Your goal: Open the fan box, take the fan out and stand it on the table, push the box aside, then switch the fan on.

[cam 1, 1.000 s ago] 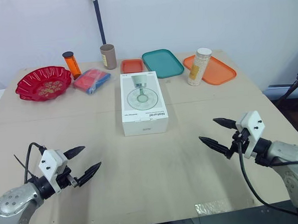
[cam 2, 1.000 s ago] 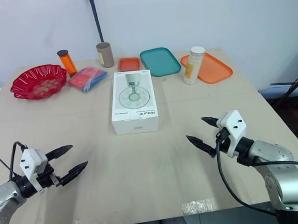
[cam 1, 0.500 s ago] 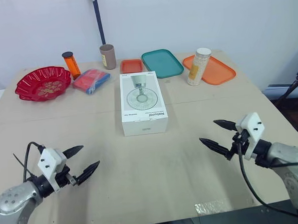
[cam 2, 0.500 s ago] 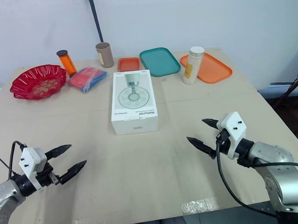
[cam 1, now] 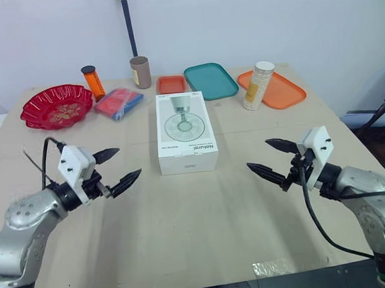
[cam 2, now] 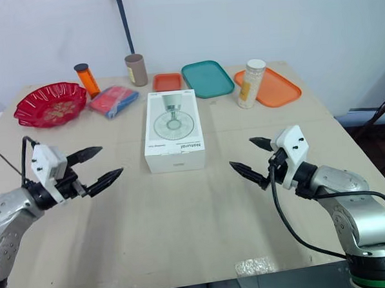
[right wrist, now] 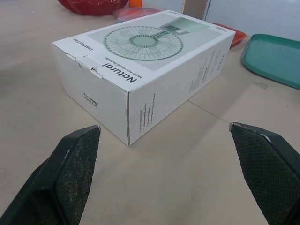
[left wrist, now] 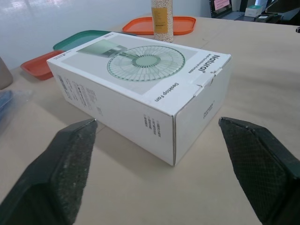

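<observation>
Table [cam 1: 197, 234] is bare along the near edge, a wide free strip before both arms. Left gripper [cam 1: 129, 161] is released, fingers spread wide, left of the box [cam 1: 186, 133] and apart from it. Right gripper [cam 1: 256, 153] is also spread wide, right of the box, not touching. Box lies flat mid-table between them, near-end flap tucked shut, open room along both long sides. Farther back, toward the far edge, left to right: red bowl [cam 1: 56, 106], orange bottle [cam 1: 93, 81], blue pack [cam 1: 118, 103], brown cup [cam 1: 139, 72], small tray [cam 1: 170, 84] just past the box's far end, teal tray [cam 1: 210, 80], jar [cam 1: 258, 84] at the left edge of the orange tray [cam 1: 283, 93].
</observation>
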Available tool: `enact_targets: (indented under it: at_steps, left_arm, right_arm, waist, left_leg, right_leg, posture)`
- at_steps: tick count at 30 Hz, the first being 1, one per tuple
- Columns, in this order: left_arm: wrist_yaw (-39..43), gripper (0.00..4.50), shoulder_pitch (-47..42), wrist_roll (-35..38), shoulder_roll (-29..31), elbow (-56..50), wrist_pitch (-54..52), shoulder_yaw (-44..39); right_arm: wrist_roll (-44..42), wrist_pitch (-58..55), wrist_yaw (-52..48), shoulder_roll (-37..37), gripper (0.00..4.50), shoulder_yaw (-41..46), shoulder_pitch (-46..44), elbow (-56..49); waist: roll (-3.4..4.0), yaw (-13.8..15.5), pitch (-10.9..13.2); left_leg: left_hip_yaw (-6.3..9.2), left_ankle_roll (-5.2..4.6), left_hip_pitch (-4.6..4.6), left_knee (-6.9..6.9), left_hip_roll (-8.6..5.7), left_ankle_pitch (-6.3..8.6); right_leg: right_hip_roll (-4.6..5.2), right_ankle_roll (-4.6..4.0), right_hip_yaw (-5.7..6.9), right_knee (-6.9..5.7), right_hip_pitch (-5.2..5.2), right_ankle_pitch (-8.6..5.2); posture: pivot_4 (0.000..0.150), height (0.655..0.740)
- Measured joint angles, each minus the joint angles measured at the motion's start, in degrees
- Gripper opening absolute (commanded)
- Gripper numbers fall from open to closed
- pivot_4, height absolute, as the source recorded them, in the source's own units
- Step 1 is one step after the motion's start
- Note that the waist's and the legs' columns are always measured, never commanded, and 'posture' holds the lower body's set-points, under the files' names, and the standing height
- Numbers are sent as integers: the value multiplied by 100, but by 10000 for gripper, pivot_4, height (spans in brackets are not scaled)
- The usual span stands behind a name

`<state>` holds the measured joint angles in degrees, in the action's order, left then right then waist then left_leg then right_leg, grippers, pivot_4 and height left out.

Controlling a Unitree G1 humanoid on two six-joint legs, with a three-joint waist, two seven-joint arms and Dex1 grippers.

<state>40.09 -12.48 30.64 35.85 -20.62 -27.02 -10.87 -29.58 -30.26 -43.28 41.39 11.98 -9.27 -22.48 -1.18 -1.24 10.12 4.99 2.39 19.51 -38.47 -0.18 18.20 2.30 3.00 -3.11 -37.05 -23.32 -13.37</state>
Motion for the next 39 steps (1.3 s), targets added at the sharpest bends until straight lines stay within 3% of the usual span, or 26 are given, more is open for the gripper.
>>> enact_targets:
  at_steps: [1,4,11,29,39]
  left_arm:
    - [-54,29462,-116,-12,-39,27,-44,24]
    - [-376,25056,-704,-89,-313,271,-287,311]
    - [-652,1184,-1739,-759,-1024,1120,-311,1352]
    - [-960,497,-2466,-1894,-1468,2129,-538,2015]
    - [-976,497,-2465,-2106,-1530,2115,-551,2016]
  right_arm:
    - [0,1,0,-16,45000,-39,-21,-11]
    - [37,6,9,-29,45000,-77,-15,-23]
    - [135,15,73,-87,45000,-309,-38,-43]
    - [408,-132,233,-213,45000,-1083,-639,-174]
    - [1320,63,413,-840,45000,-2109,-1833,599]
  waist:
    - [-1,-5,0]
    - [-1,-8,0]
    - [-1,-9,0]
    - [0,-9,-1]
    - [3,-12,-3]
  left_leg:
    - [-2,0,1,0,1,0]
    - [-4,-1,2,1,-2,1]
    - [0,2,8,-1,-4,-1]
    - [9,6,13,-5,-6,-3]
    - [19,25,14,-4,-10,-14]
  right_leg:
    - [-2,-1,-3,1,-2,2]
    - [2,0,-5,1,-4,2]
    - [2,0,-4,0,-9,3]
    - [5,1,1,0,-10,4]
    - [11,2,8,-1,-11,7]
  posture:
    - [1500,7400]
    - [1500,7400]
    - [1500,7400]
    - [1500,7400]
    - [1500,7400]
